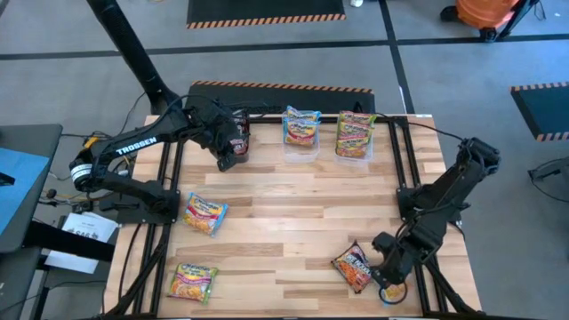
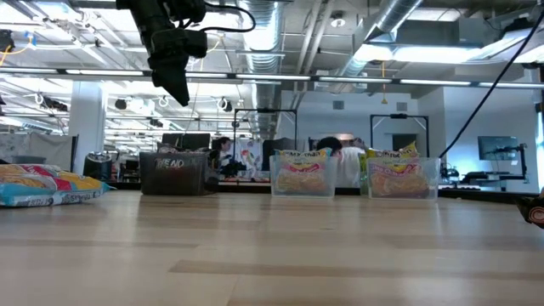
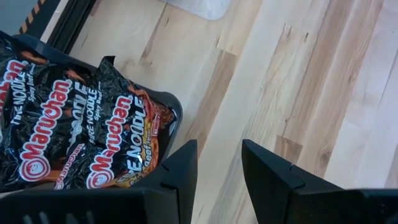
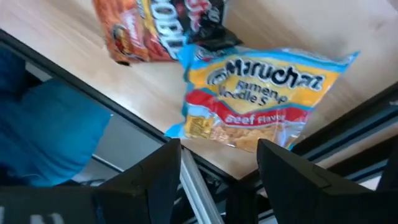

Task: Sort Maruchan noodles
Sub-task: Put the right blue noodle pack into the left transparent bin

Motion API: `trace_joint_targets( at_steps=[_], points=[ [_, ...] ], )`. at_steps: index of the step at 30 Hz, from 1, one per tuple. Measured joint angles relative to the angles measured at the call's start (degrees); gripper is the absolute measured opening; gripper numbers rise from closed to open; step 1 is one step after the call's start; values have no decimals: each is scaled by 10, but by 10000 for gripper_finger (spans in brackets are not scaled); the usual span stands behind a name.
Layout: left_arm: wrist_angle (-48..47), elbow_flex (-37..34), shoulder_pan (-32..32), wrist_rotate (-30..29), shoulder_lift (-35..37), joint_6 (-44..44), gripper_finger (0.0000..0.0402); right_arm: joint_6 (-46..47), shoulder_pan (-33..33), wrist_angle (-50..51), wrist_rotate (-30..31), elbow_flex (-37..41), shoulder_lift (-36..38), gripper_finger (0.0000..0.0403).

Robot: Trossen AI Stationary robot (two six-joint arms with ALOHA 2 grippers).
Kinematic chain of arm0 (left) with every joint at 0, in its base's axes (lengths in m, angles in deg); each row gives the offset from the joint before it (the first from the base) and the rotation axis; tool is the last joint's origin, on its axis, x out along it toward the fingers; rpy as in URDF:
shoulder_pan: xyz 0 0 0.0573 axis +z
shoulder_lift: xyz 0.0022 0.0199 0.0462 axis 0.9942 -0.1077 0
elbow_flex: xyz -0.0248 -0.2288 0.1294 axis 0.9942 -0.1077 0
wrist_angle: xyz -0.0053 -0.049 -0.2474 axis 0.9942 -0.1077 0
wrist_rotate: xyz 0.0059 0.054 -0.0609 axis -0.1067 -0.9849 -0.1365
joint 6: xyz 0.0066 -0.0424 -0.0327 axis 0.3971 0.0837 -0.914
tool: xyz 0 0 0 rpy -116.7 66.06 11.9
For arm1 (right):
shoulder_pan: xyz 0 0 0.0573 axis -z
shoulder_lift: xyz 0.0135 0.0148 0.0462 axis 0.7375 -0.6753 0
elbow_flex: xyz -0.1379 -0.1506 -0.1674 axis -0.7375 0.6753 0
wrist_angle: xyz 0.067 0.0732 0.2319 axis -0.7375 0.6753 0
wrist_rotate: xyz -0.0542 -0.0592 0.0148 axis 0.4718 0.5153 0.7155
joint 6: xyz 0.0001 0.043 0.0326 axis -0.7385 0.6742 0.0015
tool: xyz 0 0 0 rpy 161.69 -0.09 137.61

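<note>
We are partway: dark packets (image 3: 68, 134) fill the black box (image 1: 238, 133), others the two clear tubs (image 1: 301, 142). Our left gripper (image 1: 226, 162) hovers beside the box, jaws released and empty. Two packets lie loose on the bench (image 1: 293, 204) at left (image 1: 204, 213), two near right by our right gripper (image 1: 384, 267), jaws parted, empty.

This is a robotics lab or industrial workshop, an open-plan one rather than a home or shop. The low view looks across a light wooden table (image 2: 272, 255) into a large hall with exposed silver ducts (image 2: 263, 17) and pipes on the ceiling, long strip lights and rows of workstations with monitors (image 2: 497, 149). A person (image 2: 223, 153), possibly more than one, seems to sit at the far desks, though they are too small to tell clearly. From above, the floor is grey concrete with black mats edged in orange-and-black hazard tape (image 1: 265, 20), and loose cables (image 1: 71, 191) trail beside the table's black metal frame (image 1: 167, 227).
</note>
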Motion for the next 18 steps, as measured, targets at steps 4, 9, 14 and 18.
trace_joint_targets(
  at_steps=[4, 9, 14, 18],
  points=[
    [0, 0, 0, 0, 0, -1, 111, 19, -12, 2, 16, 3, 0, 235],
    [0, 0, 0, 0, 0, -5, 111, -56, -20, 2, 33, 3, -35, 233],
    [0, 0, 0, 0, 0, -10, 111, -200, -25, -13, -14, 3, -102, 233],
    [0, 0, 0, 0, 0, -21, 111, -262, -25, -27, -58, 3, -151, 233]
  ],
)
